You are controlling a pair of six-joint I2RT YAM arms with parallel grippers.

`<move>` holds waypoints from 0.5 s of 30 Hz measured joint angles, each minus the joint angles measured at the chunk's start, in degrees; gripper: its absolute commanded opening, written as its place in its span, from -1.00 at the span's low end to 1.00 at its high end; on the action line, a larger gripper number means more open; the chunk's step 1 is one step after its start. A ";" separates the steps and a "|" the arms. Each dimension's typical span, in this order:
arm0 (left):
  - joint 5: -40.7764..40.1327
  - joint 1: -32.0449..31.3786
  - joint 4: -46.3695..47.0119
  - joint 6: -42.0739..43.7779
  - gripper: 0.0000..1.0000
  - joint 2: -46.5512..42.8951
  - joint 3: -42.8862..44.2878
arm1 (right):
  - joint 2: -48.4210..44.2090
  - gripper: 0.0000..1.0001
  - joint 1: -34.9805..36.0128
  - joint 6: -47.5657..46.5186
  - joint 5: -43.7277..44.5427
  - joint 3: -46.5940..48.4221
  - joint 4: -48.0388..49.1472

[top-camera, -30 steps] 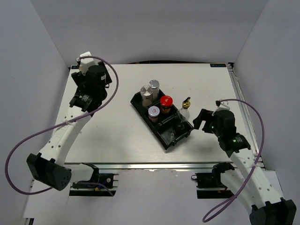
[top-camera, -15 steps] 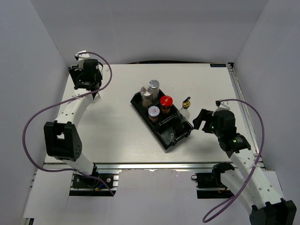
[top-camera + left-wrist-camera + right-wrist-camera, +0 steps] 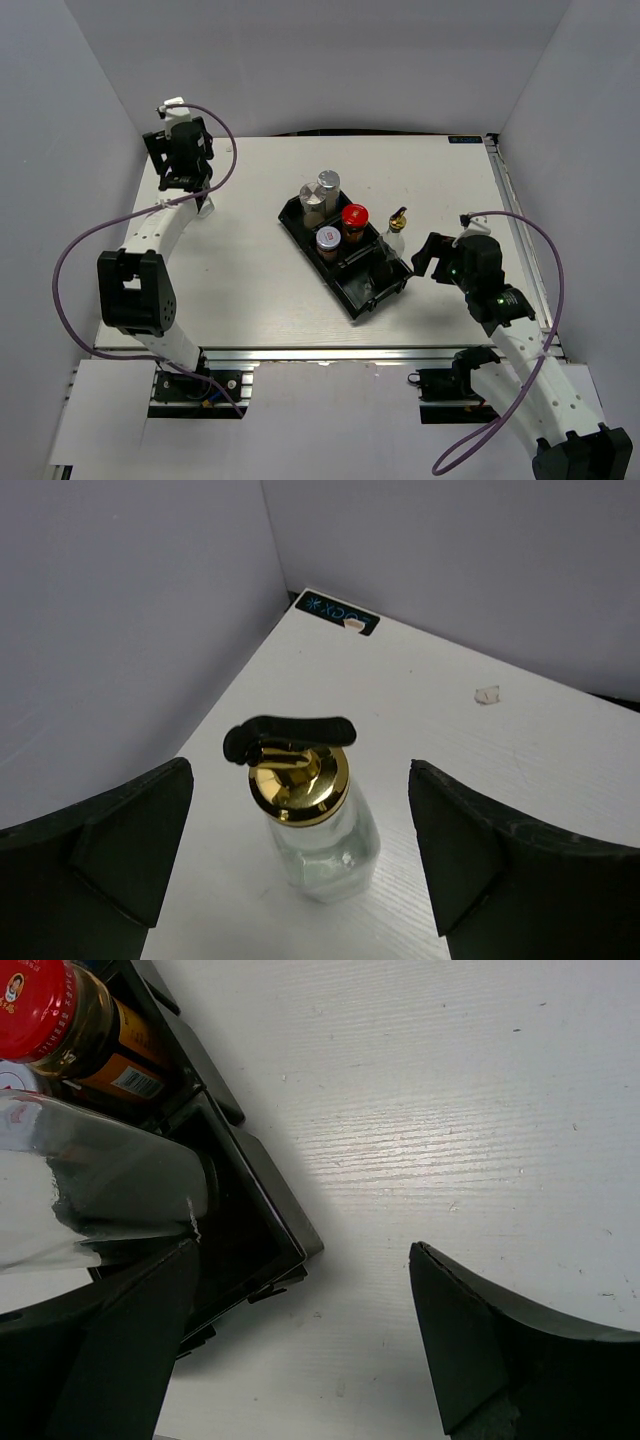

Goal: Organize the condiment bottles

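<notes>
Left end effector (image 3: 180, 160): released, jaws spread wide, holding nothing; it sits well left of the tray (image 3: 372, 296) and beyond it.
Left bottle (image 3: 318, 840): clear glass with a gold collar and black spout (image 3: 298, 778). It stands upright on the counter (image 3: 520, 740) between the two fingers (image 3: 120, 850) and touches neither. It is well apart from the tray.
Step in hand: probably grasping this bottle to carry it to the tray.
Doing it well: come lower so the pads meet the glass body under the gold collar, not the spout. Keep the bottle centred so both pads land together. Clench gently, since the glass looks slick and top-heavy. Lift straight up before swinging toward the tray.
Shakers (image 3: 321, 194): two, silver-capped, in the tray's far compartment.
Jars: the red-capped jar (image 3: 354, 218) and the small jar (image 3: 327, 240) share the middle compartment.
Near compartment: likely the slot for the tall bottles.
Right bottle (image 3: 397, 228): upright, inside the tray's near compartment and just beside its right wall; whether it touches the wall, I cannot tell.
Right end effector (image 3: 428, 255): released, jaws wide, gripping nothing, just off the tray's near-right end, with the right bottle toward its left finger.
Risk: a high or uneven pinch could tip the left bottle.
</notes>
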 measured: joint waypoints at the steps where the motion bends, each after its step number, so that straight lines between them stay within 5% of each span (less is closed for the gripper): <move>1: 0.17 0.15 0.94 0.35 0.90 0.24 0.00 | -0.11 0.79 0.00 -0.02 0.11 0.00 0.00; 10: 1.44 1.44 4.13 2.89 0.77 6.01 0.90 | -0.48 0.79 0.00 -0.20 1.05 0.00 0.00; 13: 1.77 1.62 4.13 3.28 0.46 7.04 0.90 | -0.48 0.79 0.00 -0.22 1.38 0.00 0.00; 15: 1.95 1.64 4.28 3.32 0.04 7.21 0.96 | -0.48 0.79 0.00 -0.22 1.49 0.00 0.00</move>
